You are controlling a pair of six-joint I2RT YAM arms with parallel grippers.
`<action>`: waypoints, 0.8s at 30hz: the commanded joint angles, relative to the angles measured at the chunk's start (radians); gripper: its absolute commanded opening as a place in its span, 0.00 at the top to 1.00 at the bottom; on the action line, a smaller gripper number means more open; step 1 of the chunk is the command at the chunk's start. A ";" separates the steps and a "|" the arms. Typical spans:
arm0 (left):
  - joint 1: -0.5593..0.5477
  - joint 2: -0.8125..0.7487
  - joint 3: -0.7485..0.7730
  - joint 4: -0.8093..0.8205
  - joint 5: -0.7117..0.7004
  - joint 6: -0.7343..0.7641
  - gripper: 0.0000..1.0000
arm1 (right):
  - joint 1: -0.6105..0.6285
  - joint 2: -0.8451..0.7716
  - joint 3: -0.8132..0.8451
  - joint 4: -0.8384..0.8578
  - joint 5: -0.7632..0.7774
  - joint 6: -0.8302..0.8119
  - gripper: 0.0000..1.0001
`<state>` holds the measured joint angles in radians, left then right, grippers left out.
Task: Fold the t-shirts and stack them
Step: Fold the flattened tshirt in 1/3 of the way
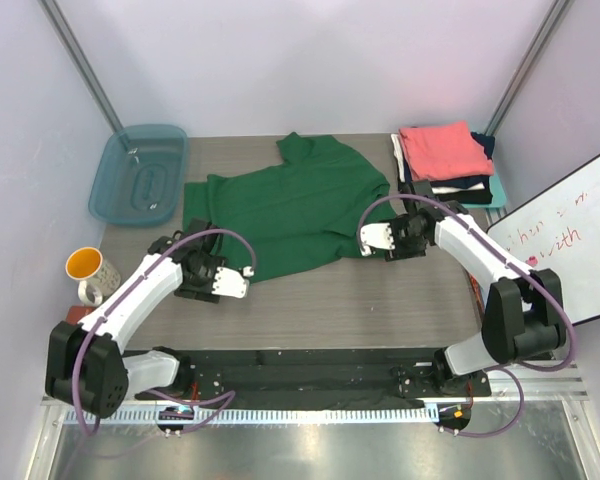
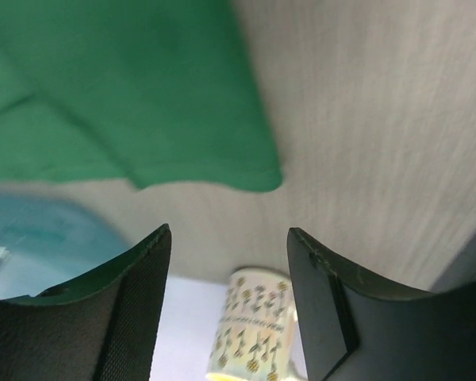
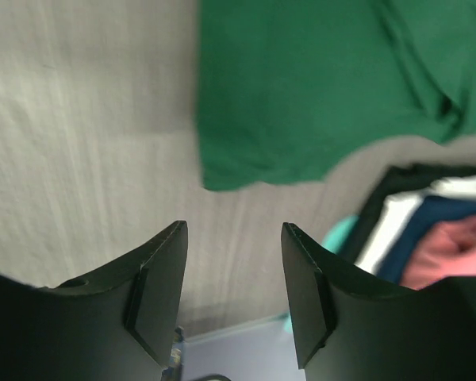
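Note:
A dark green t-shirt (image 1: 285,205) lies spread out and rumpled on the grey table; it also shows in the left wrist view (image 2: 119,79) and the right wrist view (image 3: 301,87). A stack of folded t-shirts (image 1: 445,160), coral-pink on top over white and dark ones, sits on a flat teal tray at the back right and shows in the right wrist view (image 3: 428,230). My left gripper (image 1: 183,262) is open and empty, just off the shirt's near-left corner (image 2: 228,262). My right gripper (image 1: 412,222) is open and empty, between the shirt's right edge and the stack (image 3: 234,262).
A translucent teal tub (image 1: 140,175) stands at the back left (image 2: 40,238). A patterned mug (image 1: 85,268) with a yellow inside stands at the left edge (image 2: 254,325). A whiteboard (image 1: 570,240) leans at the right. White walls enclose the table.

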<state>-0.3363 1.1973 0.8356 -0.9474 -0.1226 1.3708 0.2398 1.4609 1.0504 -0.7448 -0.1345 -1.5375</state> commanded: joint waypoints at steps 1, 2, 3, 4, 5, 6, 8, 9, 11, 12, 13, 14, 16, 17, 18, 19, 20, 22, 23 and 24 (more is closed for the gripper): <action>-0.003 0.047 -0.009 -0.065 0.064 -0.005 0.41 | 0.009 0.027 -0.024 -0.036 -0.031 0.037 0.44; -0.006 0.062 -0.018 -0.057 0.058 -0.016 0.42 | 0.010 0.030 -0.026 -0.022 -0.033 0.043 0.45; -0.009 0.070 -0.023 -0.051 0.048 -0.032 0.42 | 0.010 0.035 -0.030 -0.015 -0.031 0.054 0.44; -0.009 0.076 -0.033 -0.038 0.044 -0.038 0.43 | 0.010 0.039 -0.032 -0.004 -0.031 0.059 0.45; -0.009 0.084 -0.039 -0.030 0.044 -0.041 0.43 | 0.012 0.047 -0.033 0.010 -0.034 0.062 0.44; -0.010 0.087 -0.046 -0.022 0.044 -0.044 0.43 | 0.010 0.050 -0.038 0.018 -0.033 0.062 0.45; -0.010 0.093 -0.061 -0.001 0.043 -0.045 0.43 | 0.012 0.064 -0.044 0.047 -0.028 0.068 0.45; -0.012 0.102 -0.066 0.007 0.043 -0.052 0.43 | 0.013 0.068 -0.050 0.061 -0.028 0.070 0.45; -0.013 0.116 -0.067 0.015 0.041 -0.064 0.44 | 0.013 0.078 -0.053 0.093 -0.020 0.074 0.44; -0.015 0.131 -0.067 0.016 0.041 -0.070 0.44 | 0.016 0.087 -0.053 0.102 -0.017 0.073 0.45; -0.013 0.137 -0.067 0.021 0.040 -0.075 0.44 | 0.016 0.090 -0.055 0.114 -0.013 0.074 0.45; -0.013 0.143 -0.067 0.033 0.034 -0.084 0.44 | 0.016 0.096 -0.053 0.136 -0.011 0.079 0.44; -0.013 0.159 -0.072 0.053 0.028 -0.090 0.44 | 0.016 0.111 -0.044 0.157 -0.007 0.080 0.45; -0.013 0.163 -0.076 0.070 0.018 -0.098 0.44 | 0.016 0.118 -0.041 0.163 -0.008 0.086 0.45; -0.013 0.168 -0.078 0.096 0.014 -0.098 0.45 | 0.015 0.127 -0.032 0.166 -0.007 0.089 0.45; -0.013 0.179 -0.087 0.114 0.008 -0.102 0.45 | 0.016 0.131 -0.027 0.168 -0.008 0.092 0.45; -0.013 0.185 -0.090 0.128 -0.002 -0.108 0.46 | 0.016 0.134 -0.023 0.171 -0.007 0.094 0.45; -0.015 0.205 -0.098 0.163 -0.021 -0.121 0.47 | 0.016 0.142 -0.020 0.176 -0.005 0.096 0.45; -0.015 0.209 -0.102 0.177 -0.029 -0.124 0.48 | 0.016 0.144 -0.020 0.179 -0.004 0.096 0.45; -0.015 0.214 -0.102 0.188 -0.040 -0.125 0.48 | 0.016 0.145 -0.021 0.183 -0.004 0.093 0.45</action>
<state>-0.3470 1.3907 0.7456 -0.8402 -0.1219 1.2716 0.2497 1.5986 0.9958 -0.5999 -0.1410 -1.4590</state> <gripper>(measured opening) 0.526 0.553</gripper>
